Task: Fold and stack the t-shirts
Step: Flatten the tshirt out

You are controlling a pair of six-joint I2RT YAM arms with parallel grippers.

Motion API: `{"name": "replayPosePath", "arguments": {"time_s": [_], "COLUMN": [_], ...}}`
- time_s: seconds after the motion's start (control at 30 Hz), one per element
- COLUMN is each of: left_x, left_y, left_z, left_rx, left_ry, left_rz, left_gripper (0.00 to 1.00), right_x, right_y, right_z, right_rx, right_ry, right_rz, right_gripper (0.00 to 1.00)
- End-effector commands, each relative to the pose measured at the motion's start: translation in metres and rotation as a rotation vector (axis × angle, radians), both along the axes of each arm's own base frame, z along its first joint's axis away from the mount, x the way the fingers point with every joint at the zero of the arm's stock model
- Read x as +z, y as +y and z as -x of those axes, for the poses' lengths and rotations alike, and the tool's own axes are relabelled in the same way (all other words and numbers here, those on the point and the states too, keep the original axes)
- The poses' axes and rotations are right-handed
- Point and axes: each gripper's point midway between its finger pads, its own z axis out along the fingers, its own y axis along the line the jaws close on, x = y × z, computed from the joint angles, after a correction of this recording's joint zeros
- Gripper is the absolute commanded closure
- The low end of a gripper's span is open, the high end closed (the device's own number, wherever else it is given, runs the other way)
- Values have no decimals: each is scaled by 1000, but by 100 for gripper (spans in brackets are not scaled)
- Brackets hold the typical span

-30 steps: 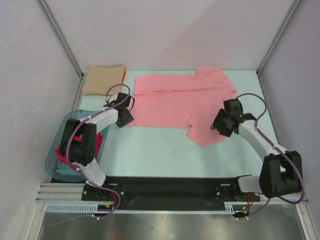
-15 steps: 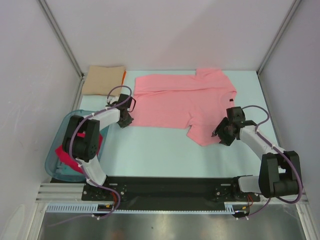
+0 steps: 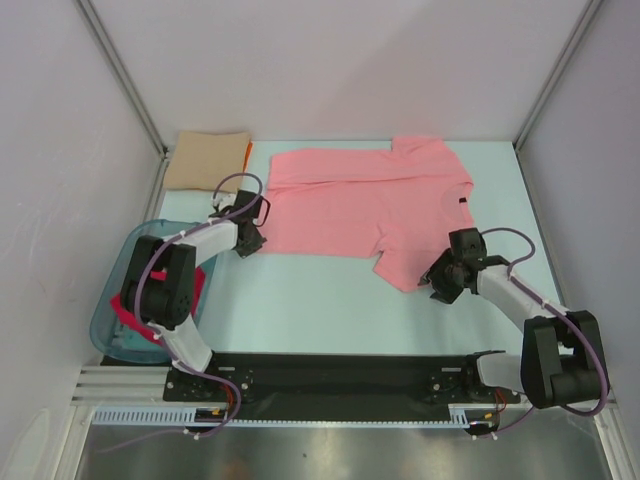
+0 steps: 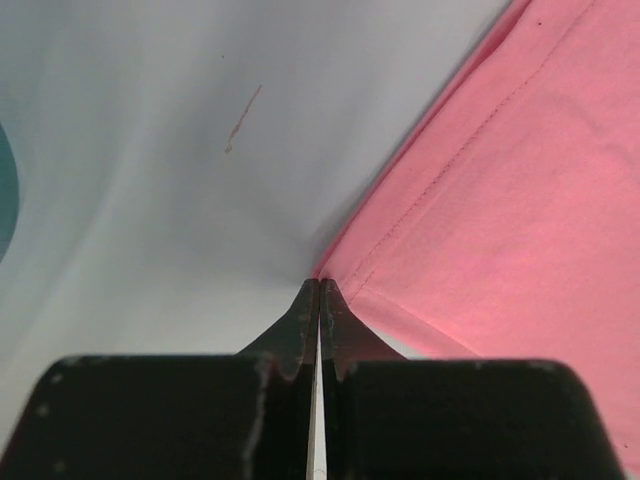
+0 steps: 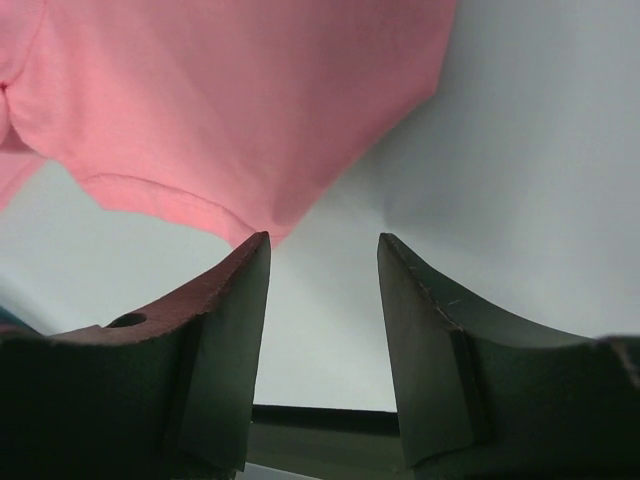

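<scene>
A salmon-pink t-shirt (image 3: 350,205) lies spread flat at the back middle of the table, with a small dark label (image 3: 462,201) near its right edge. My left gripper (image 3: 250,243) is shut, its tips touching the shirt's near left corner; in the left wrist view (image 4: 319,285) no cloth shows between the jaws, and the pink hem (image 4: 520,200) runs off to the right. My right gripper (image 3: 437,278) is open and empty just right of the sleeve's near corner; in the right wrist view (image 5: 323,240) the sleeve (image 5: 230,100) ends just beyond the left fingertip.
A folded tan shirt (image 3: 207,160) lies at the back left with an orange edge (image 3: 248,152) beside it. A translucent teal tub (image 3: 105,335) at the near left holds a crimson-pink shirt (image 3: 132,322). Walls enclose the table on three sides.
My right gripper has moved from above the sleeve toward the near edge, and now sits just off the sleeve's corner. The left gripper has barely moved.
</scene>
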Motion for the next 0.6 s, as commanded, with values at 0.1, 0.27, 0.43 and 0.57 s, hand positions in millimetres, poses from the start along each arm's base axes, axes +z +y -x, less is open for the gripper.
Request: {"name": "replayPosePath", "arguments": {"time_s": [0.1,0.27,0.43,0.57], "left_x": [31,34,42,44], "left_y": [-1,-3,1,4], "left_z": [-5,0,10,22], "left_rx": [-22,-28,-22,-23], "left_ry": [-101,-104,-125,-124], "left_rz": [10,22,23,22], "left_gripper": [100,100,100,100], "right_x": [-2,-14,-12,7], "right_y": [4,5,-2,-10], "right_z": [-23,-23,-10,13], "right_rx": [-39,-29,-12,-2], "right_ry": [-52,-26,-11,-7], "right_rz": [-12,1,37,70], "right_gripper": [49,54,85,100]}}
